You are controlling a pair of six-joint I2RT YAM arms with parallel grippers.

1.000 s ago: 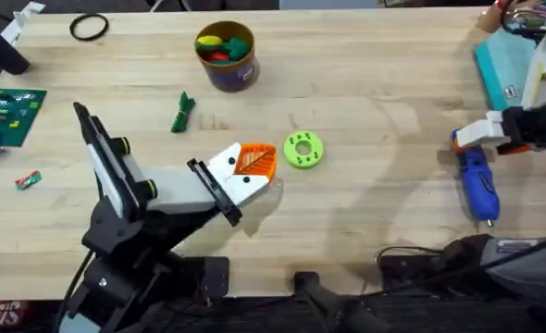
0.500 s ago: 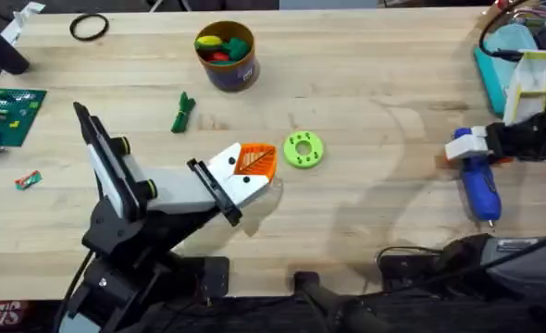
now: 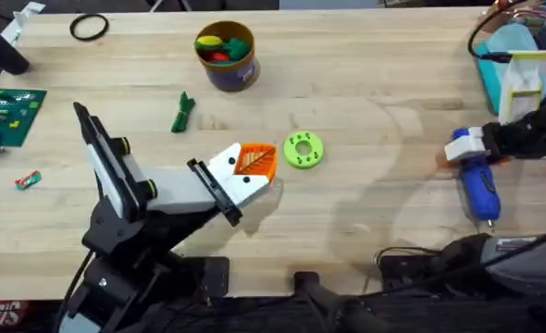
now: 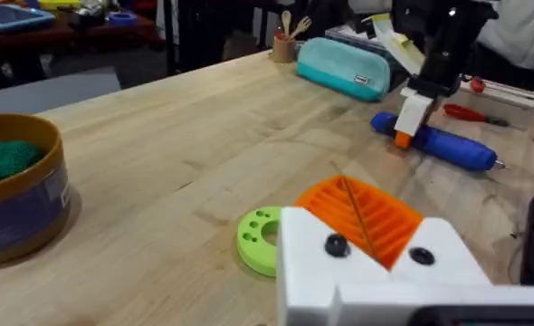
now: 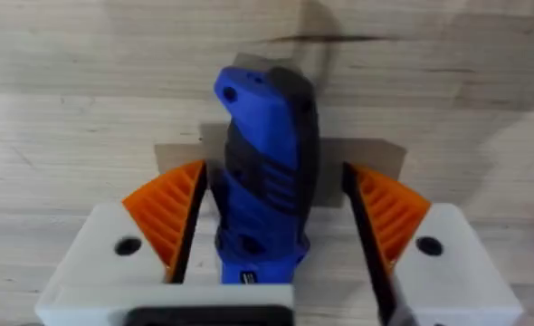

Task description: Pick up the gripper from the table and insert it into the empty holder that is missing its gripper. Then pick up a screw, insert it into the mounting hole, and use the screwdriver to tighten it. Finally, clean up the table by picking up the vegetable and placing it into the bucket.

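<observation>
The right gripper (image 5: pixel 271 226) has its orange pads spread to either side of the blue screwdriver (image 3: pixel 477 182), lying at the table's (image 3: pixel 366 83) right. The left gripper (image 3: pixel 252 164), fingers together, rests mid-table beside the green ring (image 3: pixel 303 150). A green vegetable (image 3: pixel 182 113) lies left of the bucket (image 3: pixel 226 55).
</observation>
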